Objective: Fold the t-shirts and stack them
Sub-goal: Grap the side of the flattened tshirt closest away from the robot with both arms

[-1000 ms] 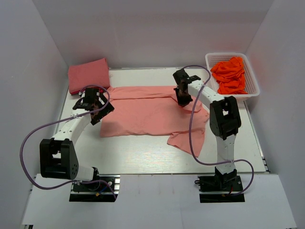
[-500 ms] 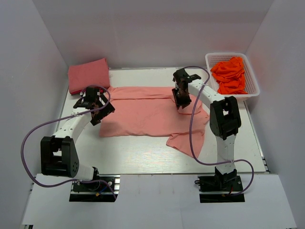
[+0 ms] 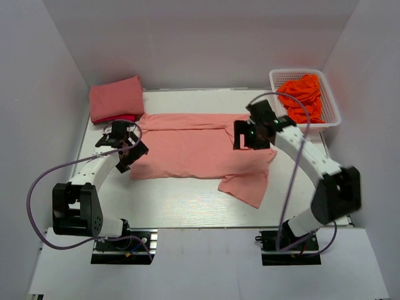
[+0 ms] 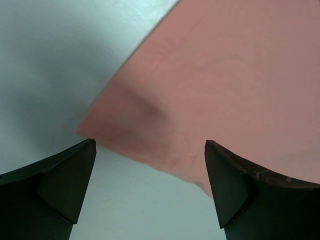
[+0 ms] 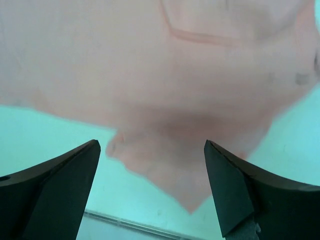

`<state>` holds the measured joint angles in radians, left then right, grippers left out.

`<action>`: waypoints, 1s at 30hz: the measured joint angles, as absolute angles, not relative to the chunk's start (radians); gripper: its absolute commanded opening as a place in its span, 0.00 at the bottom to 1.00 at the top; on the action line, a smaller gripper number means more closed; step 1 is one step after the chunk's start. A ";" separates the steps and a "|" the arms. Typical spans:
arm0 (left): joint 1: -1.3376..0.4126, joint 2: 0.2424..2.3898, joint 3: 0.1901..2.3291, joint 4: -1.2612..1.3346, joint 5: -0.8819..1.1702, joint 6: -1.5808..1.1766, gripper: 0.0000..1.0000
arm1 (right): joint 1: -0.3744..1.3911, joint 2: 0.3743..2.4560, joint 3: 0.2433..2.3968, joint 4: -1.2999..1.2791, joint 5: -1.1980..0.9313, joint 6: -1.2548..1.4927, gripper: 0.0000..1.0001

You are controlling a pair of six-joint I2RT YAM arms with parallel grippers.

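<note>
Salmon-pink cotton, the t-shirt (image 3: 187,150) lies spread across the middle of the table (image 3: 187,206), mostly flat, with one loose flap (image 3: 247,184) skewing off toward the near right. It should handle as light, limp cloth that gives no resistance and sags or drags if lifted from one point. The sound places to take hold are therefore hems and corners, pinched through one layer, preferably two corners at once so the fold stays square. The left end effector (image 3: 125,150) hangs just over the shirt's near-left corner, fingers spread wide with nothing between them, and the corner shows between them in the wrist view. The right end effector (image 3: 250,134) hovers above the right part of the shirt, likewise wide apart and empty, with the stray flap below it. At the far left corner sits the folded stack (image 3: 115,98), salmon on top with a deeper rose layer showing beneath, its near edge close to the spread shirt's far-left end. A white basket (image 3: 299,71) holding orange garments (image 3: 303,97) stands at the far right, close beside the right arm. Bare table runs along the near side, offering room to draw cloth. The white walls (image 3: 56,94) close in on left, right and far sides, so wide swings look tight near the stack and basket.
</note>
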<state>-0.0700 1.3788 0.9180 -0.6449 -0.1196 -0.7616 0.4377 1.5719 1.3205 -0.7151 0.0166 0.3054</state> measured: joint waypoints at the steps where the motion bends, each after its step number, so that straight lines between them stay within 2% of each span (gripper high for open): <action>1: -0.069 1.377 0.899 -0.644 -0.125 -0.770 0.99 | 0.437 1.496 1.250 -0.714 0.023 0.338 0.90; 6: -0.047 1.377 0.783 -0.627 -0.167 -0.841 0.99 | 0.433 1.224 0.962 -0.730 0.023 0.500 0.90; 10: -0.021 1.377 0.729 -0.616 -0.195 -0.892 0.99 | 0.432 1.100 0.817 -0.808 0.023 0.602 0.90; 13: -0.007 1.367 0.691 -0.588 -0.205 -0.923 0.83 | 0.432 1.042 0.760 -0.828 0.024 0.667 0.90; 14: -0.006 1.355 0.679 -0.577 -0.207 -0.928 0.72 | 0.432 1.025 0.746 -0.833 0.025 0.686 0.90; 16: -0.003 1.329 0.651 -0.543 -0.200 -0.937 0.62 | 0.432 0.991 0.720 -0.838 0.027 0.730 0.90; 17: -0.003 1.327 0.644 -0.531 -0.198 -0.941 0.46 | 0.432 0.976 0.709 -0.841 0.028 0.751 0.90; 19: -0.002 1.334 0.635 -0.505 -0.189 -0.946 0.31 | 0.432 0.955 0.696 -0.849 0.030 0.785 0.90; 20: -0.002 1.339 0.633 -0.497 -0.186 -0.947 0.15 | 0.432 0.945 0.689 -0.856 0.033 0.802 0.90; 22: -0.001 1.349 0.630 -0.472 -0.179 -0.950 0.00 | 0.433 0.931 0.675 -0.870 0.036 0.825 0.90; 30: -0.001 1.354 0.624 -0.426 -0.147 -0.943 0.00 | 0.451 1.015 0.627 -0.839 -0.006 0.842 0.89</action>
